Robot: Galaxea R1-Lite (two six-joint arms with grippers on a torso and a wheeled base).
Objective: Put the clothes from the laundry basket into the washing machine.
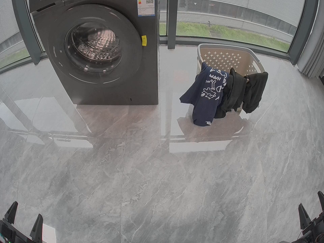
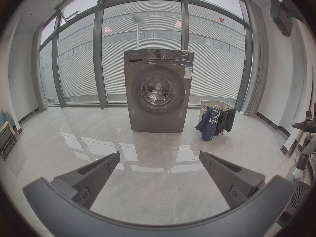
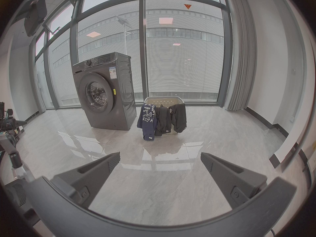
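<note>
A dark grey washing machine [image 1: 101, 48] stands at the back left, its round door shut. To its right sits a beige laundry basket [image 1: 226, 56]. Over the basket's front rim hang a navy printed shirt [image 1: 206, 93] and two black garments [image 1: 234, 91] [image 1: 254, 90]. The machine [image 2: 158, 91] and the basket [image 2: 214, 104] stand far off across the floor in the left wrist view, as do the machine [image 3: 105, 91] and draped clothes [image 3: 163, 119] in the right wrist view. My left gripper [image 2: 159, 157] and right gripper [image 3: 160, 157] are both open, empty, low and far from the basket.
Glossy grey marble floor [image 1: 162, 172] stretches between me and the basket. Tall windows [image 1: 236, 14] run behind the machine and basket. A grey curtain [image 1: 314, 54] hangs at the far right.
</note>
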